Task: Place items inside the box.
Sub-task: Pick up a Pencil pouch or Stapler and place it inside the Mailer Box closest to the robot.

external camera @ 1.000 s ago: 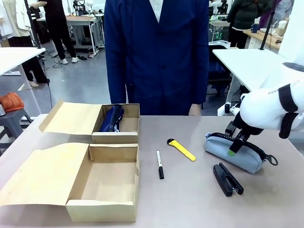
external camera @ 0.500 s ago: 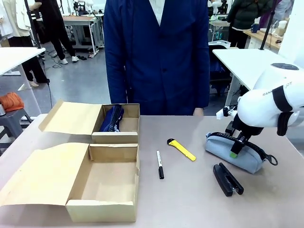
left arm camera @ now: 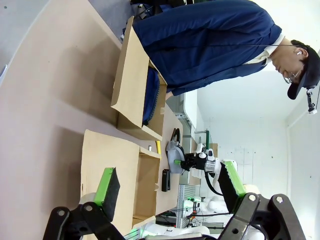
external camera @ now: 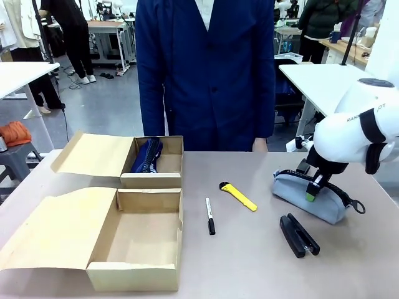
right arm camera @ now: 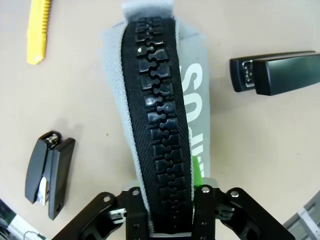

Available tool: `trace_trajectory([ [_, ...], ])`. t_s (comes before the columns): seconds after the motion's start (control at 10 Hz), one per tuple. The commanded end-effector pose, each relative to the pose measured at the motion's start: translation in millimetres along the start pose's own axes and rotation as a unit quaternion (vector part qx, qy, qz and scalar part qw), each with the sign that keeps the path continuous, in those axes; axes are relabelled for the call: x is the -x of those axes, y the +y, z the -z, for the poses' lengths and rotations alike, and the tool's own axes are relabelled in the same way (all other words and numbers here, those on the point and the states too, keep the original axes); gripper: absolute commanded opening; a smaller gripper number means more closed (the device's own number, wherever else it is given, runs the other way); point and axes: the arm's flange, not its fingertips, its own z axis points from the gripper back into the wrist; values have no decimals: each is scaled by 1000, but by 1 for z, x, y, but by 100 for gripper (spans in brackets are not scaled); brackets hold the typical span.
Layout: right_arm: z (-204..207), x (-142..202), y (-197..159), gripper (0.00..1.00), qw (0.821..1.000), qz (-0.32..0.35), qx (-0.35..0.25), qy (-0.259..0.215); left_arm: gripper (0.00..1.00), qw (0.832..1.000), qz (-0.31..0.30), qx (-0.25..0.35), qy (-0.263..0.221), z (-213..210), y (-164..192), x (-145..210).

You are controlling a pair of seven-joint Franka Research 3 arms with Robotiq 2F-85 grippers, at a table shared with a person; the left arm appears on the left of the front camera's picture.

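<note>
**Right gripper clamped on grey pouch, lift pending**

The right gripper (external camera: 310, 190) is pinched shut on the top zip ridge of the grey zip pouch (external camera: 325, 205), near the middle. The pouch sits on the bench (external camera: 249, 261) at the right side, well apart from the boxes. In the right wrist view the jaws bite both sides of the black zipper (right arm camera: 157, 115).

Handling, as a guess: the pouch is soft fabric and light, so it will likely sag and swing from a mid-length grip. The zip seam is its stiffest part and a fair place to hold.

The left gripper (left arm camera: 169, 184) has its jaws apart and holds nothing.

The near box (external camera: 149, 192) is open and empty. The far box (external camera: 174, 144) holds the navy zip pouch (external camera: 146, 156). The yellow utility knife (external camera: 238, 196) and black marker pen (external camera: 210, 215) are loose mid-bench. A stapler lies on each side of the pouch: the long black stapler (right arm camera: 275, 72) and the small black stapler (right arm camera: 50, 172).
</note>
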Motion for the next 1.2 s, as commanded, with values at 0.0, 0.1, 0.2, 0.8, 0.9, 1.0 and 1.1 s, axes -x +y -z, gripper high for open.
trace_trajectory([
  [0.0, -5, -2, 0, 0, 1000, 14, 12, 15, 100, 1000, 9, 10, -4, 1, 0, 0],
  [0.1, -4, -3, 0, 0, 1000, 19, 11, 16, 100, 1000, 9, 10, -4, 1, 0, 0],
  [0.2, -3, -3, 1, 0, 1000, 19, 11, 20, 100, 1000, 9, 10, -4, 1, 0, 0],
  [0.8, -129, 66, 13, 0, 980, 144, 90, -105, 100, 1000, 9, 10, -4, 1, 0, 0],
  [0.9, -162, 101, 44, 0, 979, 141, 95, -114, 100, 1000, 9, 10, -4, 1, 0, 0],
  [1.0, -176, 127, 66, 0, 977, 160, 96, -101, 100, 1000, 9, 10, -4, 1, 0, 0],
  [1.1, -182, 150, 78, 0, 973, 188, 91, -99, 100, 1000, 9, 10, -4, 1, 0, 0],
])
